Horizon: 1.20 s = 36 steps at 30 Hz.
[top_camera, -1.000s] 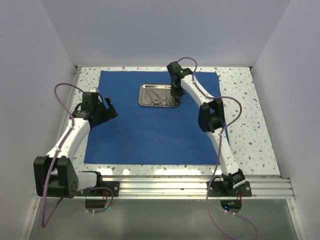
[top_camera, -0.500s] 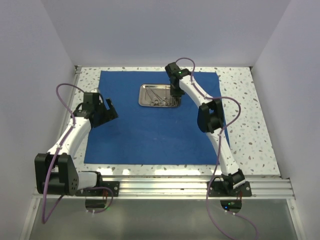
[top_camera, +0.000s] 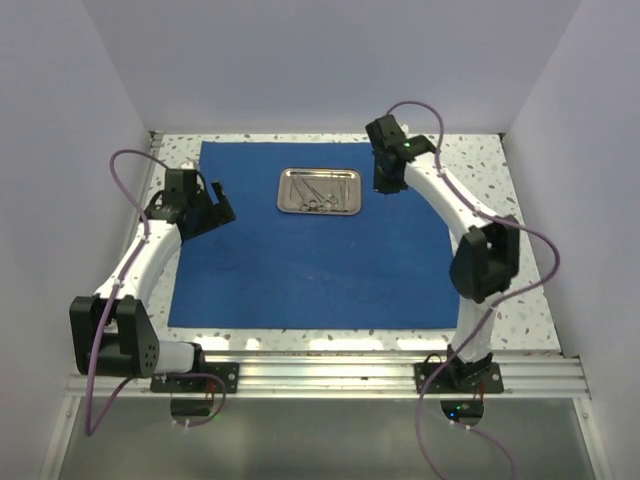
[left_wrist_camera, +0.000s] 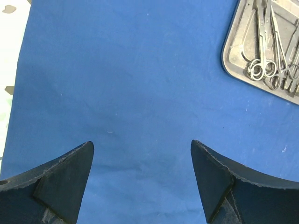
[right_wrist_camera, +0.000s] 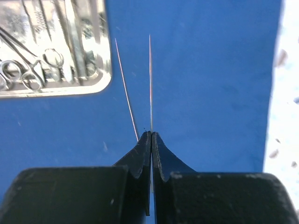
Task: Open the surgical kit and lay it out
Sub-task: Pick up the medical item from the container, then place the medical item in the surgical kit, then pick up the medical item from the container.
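Note:
The royal-blue cloth (top_camera: 300, 260) lies spread flat on the table. The steel tray (top_camera: 284, 192) sits on its far middle and holds scissors and forceps (top_camera: 318, 192). My right gripper (top_camera: 385, 185) hangs just right of the tray. In the right wrist view it (right_wrist_camera: 151, 134) is shut on thin silver tweezers (right_wrist_camera: 150, 84), whose two prongs stick out forward over the cloth (right_wrist_camera: 210, 70), beside the tray's corner (right_wrist_camera: 105, 56). My left gripper (top_camera: 222, 205) is open and empty above the cloth's left part (left_wrist_camera: 117, 70). The tray (left_wrist_camera: 233, 56) and scissors (left_wrist_camera: 261, 46) lie ahead to its right.
The speckled table (top_camera: 490, 250) shows around the cloth. White walls enclose the left, back and right. An aluminium rail (top_camera: 330, 375) runs along the near edge. Purple cables loop off both arms.
My right gripper has come away from over the tray and moved right, holding the tweezers. The right elbow swung out to the right. My left gripper shifted slightly toward the back.

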Available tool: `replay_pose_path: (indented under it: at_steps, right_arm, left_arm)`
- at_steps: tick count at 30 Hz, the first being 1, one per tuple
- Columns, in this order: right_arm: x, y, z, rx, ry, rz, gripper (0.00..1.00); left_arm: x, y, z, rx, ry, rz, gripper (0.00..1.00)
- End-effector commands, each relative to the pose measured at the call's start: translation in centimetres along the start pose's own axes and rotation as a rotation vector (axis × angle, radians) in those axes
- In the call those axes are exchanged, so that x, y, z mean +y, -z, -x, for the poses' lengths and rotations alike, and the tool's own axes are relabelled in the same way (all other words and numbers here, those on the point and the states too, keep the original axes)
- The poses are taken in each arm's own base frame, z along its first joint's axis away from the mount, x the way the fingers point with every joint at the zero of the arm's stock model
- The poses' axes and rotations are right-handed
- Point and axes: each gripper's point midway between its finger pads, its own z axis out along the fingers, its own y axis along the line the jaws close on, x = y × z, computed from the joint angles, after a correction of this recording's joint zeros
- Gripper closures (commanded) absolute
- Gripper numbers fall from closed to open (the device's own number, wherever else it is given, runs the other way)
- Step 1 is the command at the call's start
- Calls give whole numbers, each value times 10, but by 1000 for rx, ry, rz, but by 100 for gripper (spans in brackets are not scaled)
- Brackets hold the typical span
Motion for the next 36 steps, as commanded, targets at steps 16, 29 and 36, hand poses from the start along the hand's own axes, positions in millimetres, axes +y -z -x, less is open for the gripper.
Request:
replay_pose_path:
  at_steps: [16, 29, 36]
  right_arm:
    - [-75, 6, -179, 249, -48, -117, 53]
    - [-42, 38, -79, 98, -75, -24, 22]
    - [1, 20, -53, 67, -63, 142, 25]
  left_arm:
    - [-8, -10, 10, 13, 12, -12, 11]
    - [-5, -1, 1, 13, 12, -18, 12]
    - [-3, 9, 8, -3, -2, 4, 12]
